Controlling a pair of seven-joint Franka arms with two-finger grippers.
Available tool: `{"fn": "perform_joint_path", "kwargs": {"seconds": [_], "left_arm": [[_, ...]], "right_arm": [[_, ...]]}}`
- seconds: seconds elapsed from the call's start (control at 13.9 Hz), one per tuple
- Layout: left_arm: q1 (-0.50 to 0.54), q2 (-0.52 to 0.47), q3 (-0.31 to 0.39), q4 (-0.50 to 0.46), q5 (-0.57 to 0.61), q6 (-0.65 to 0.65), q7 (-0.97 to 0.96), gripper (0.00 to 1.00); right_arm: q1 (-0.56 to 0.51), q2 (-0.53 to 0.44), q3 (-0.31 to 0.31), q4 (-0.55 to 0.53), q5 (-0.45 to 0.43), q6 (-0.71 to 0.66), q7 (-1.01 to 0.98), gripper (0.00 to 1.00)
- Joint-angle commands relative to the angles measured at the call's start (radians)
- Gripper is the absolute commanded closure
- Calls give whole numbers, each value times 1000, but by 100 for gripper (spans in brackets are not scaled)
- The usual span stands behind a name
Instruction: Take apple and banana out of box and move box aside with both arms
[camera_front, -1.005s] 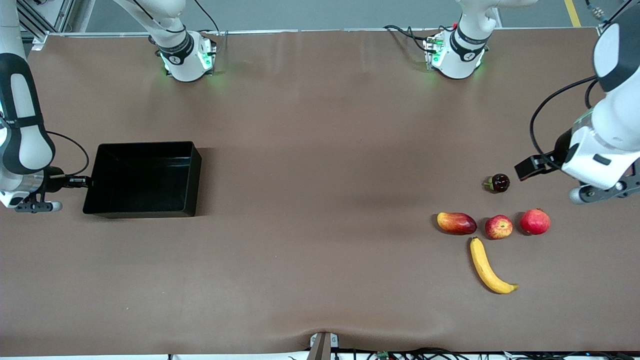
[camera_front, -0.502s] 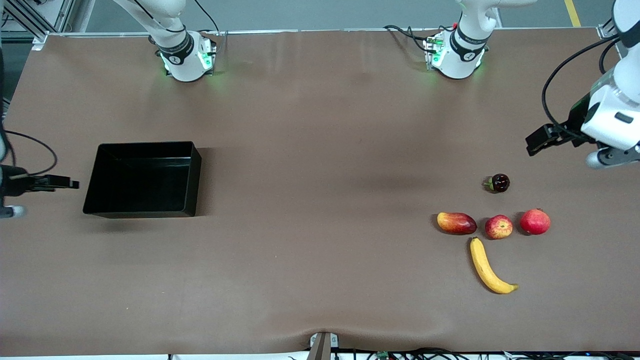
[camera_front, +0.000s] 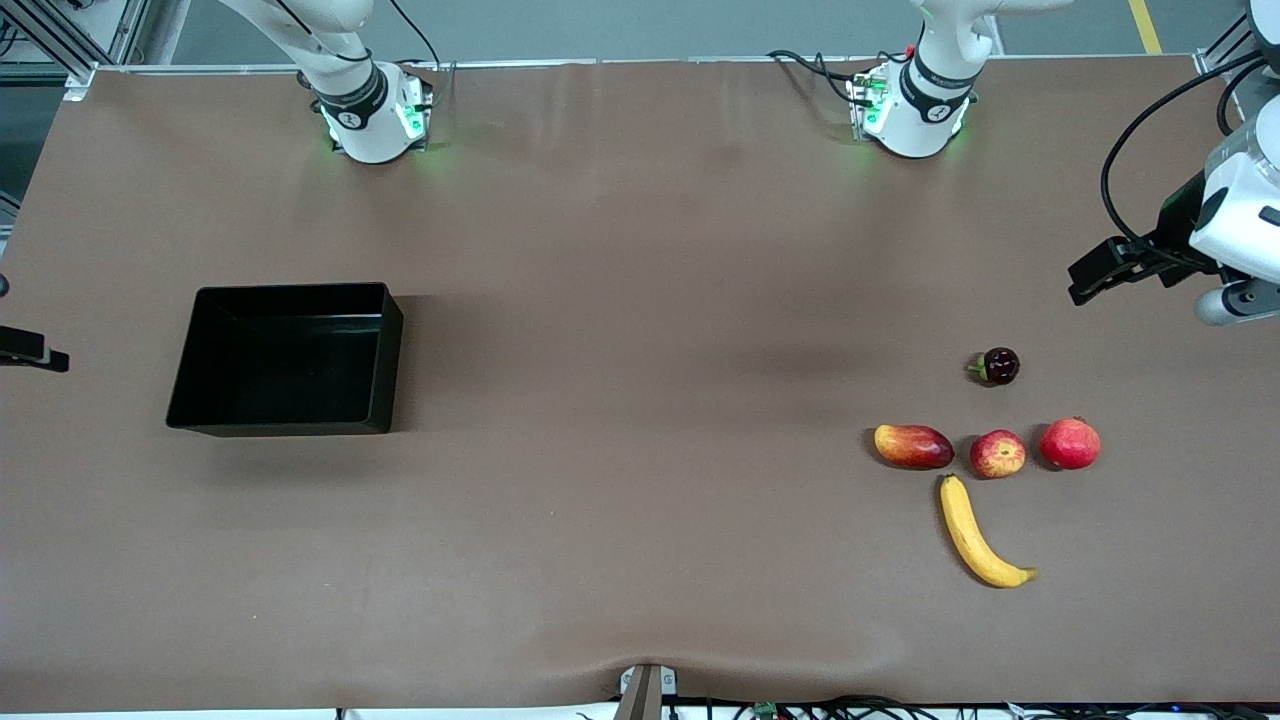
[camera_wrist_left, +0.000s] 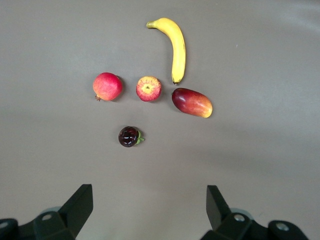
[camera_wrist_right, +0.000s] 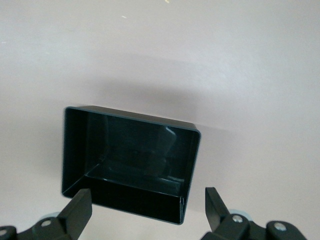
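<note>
The yellow banana (camera_front: 975, 535) lies toward the left arm's end of the table, nearest the front camera. The red-and-yellow apple (camera_front: 997, 454) sits just farther, between the mango (camera_front: 912, 446) and the pomegranate (camera_front: 1069, 443). The left wrist view shows the banana (camera_wrist_left: 176, 47) and the apple (camera_wrist_left: 149, 88). My left gripper (camera_front: 1095, 275) is open and empty, up in the air over the table's end; it also shows in its wrist view (camera_wrist_left: 149, 202). The black box (camera_front: 280, 425) stands empty toward the right arm's end. My right gripper (camera_front: 45, 357) is open (camera_wrist_right: 148, 205), apart from the box's end wall (camera_wrist_right: 135, 197).
A small dark round fruit (camera_front: 998, 366) lies on the table farther from the front camera than the apple. The mango (camera_wrist_left: 192, 102) and the pomegranate (camera_wrist_left: 107, 86) flank the apple. The two arm bases (camera_front: 370, 115) stand along the table's edge by the robots.
The right gripper has pulled away from the box's end wall toward the table's end. The left gripper has drawn away from the dark fruit, toward its end of the table. No fruit moved.
</note>
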Motion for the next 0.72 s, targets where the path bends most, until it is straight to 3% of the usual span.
{"fn": "perform_joint_path", "kwargs": {"seconds": [0.0, 0.14, 0.65], "left_arm": [[0, -15, -1, 1, -20, -25, 32, 0], [-4, -15, -4, 1, -20, -34, 35, 0], [2, -26, -7, 2, -20, -50, 38, 0]], "right_arm": [[84, -96, 2, 15, -25, -66, 72, 0], [113, -177, 7, -52, -23, -73, 220, 0], [162, -485, 9, -385, -81, -34, 268, 0]]}}
